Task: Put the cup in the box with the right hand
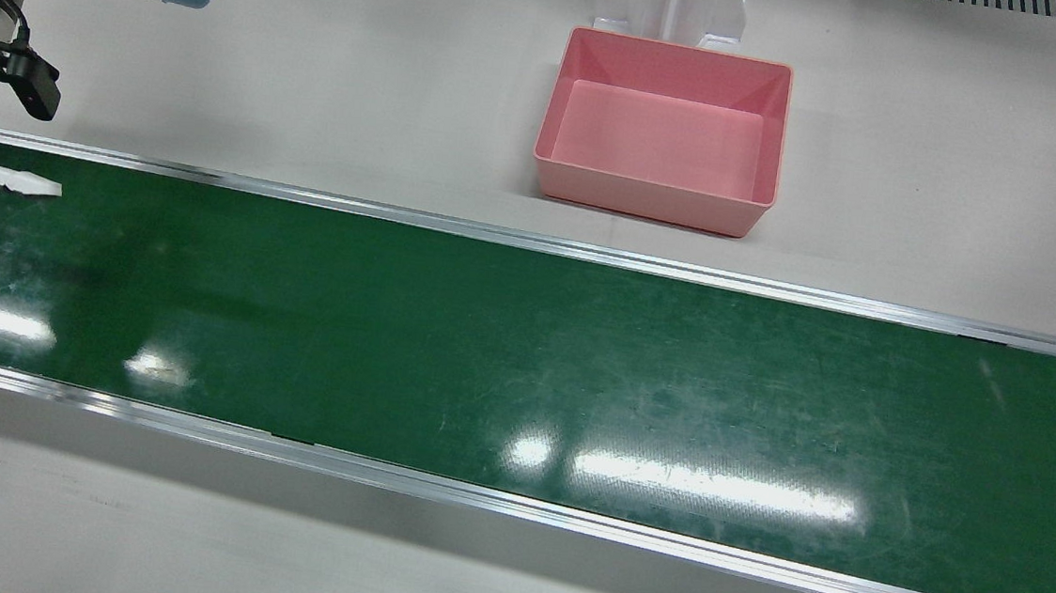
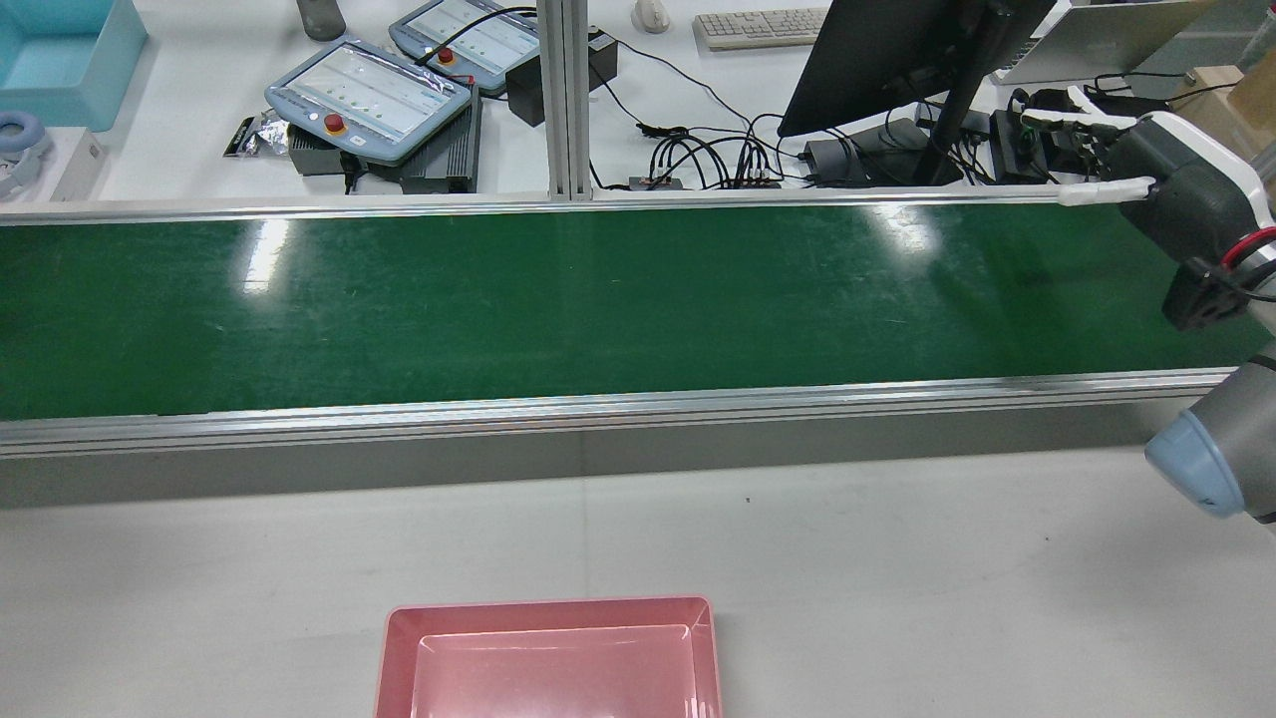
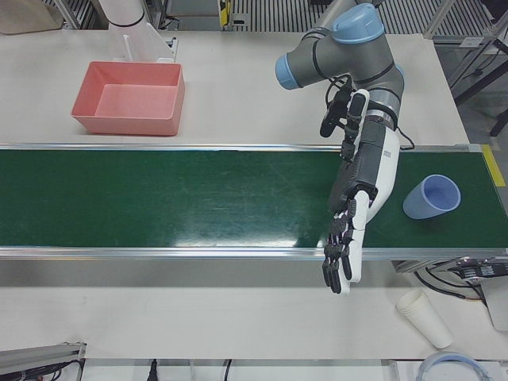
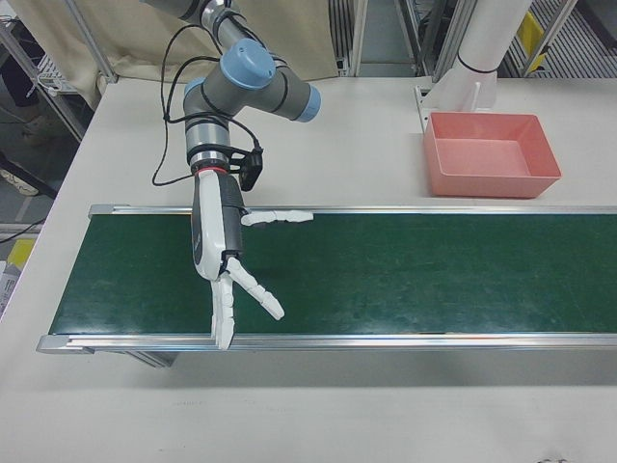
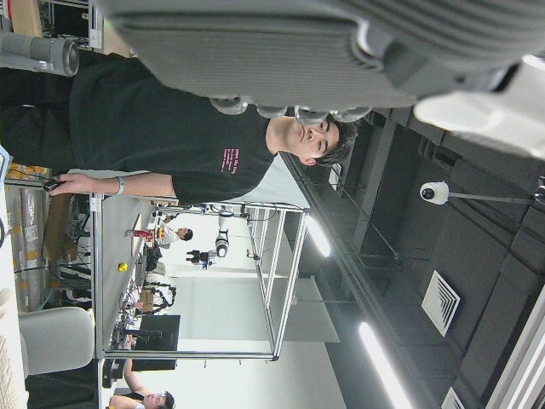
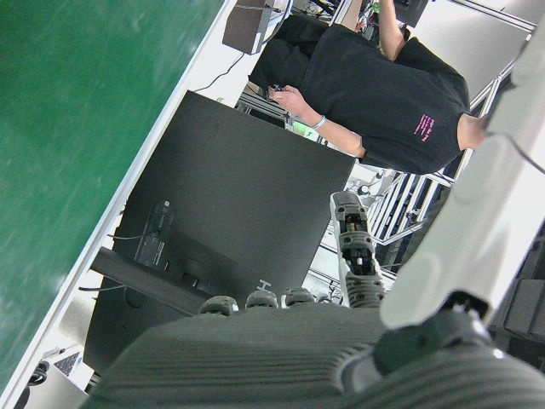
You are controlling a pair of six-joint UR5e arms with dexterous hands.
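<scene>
- Going by the front cameras, left to right: first up is the right hand, sitting over the green belt near its end on the robot's right side. It's flat out and released, with the fingers fanned toward the near rail and nothing in it.
- Its thumb sticks out sideways along the far rail.
- Next is the pink box, on the white table just behind the belt's far rail. Nothing inside it, and it's well apart from the right hand.
- Over on the other half, the left hand hangs across the belt with its dark fingers pointing out past the near rail. It's also released and holds nothing.
- The blue cup is on the belt just beside the left hand, on its far side from the box, and not touching it. It stands upright, with the mouth facing up.
- So the cup is at the opposite end of the belt from the right hand, and the box is between them.
- There's also a stack of white paper cups lying on the table in front of the belt, near the blue one.
</scene>
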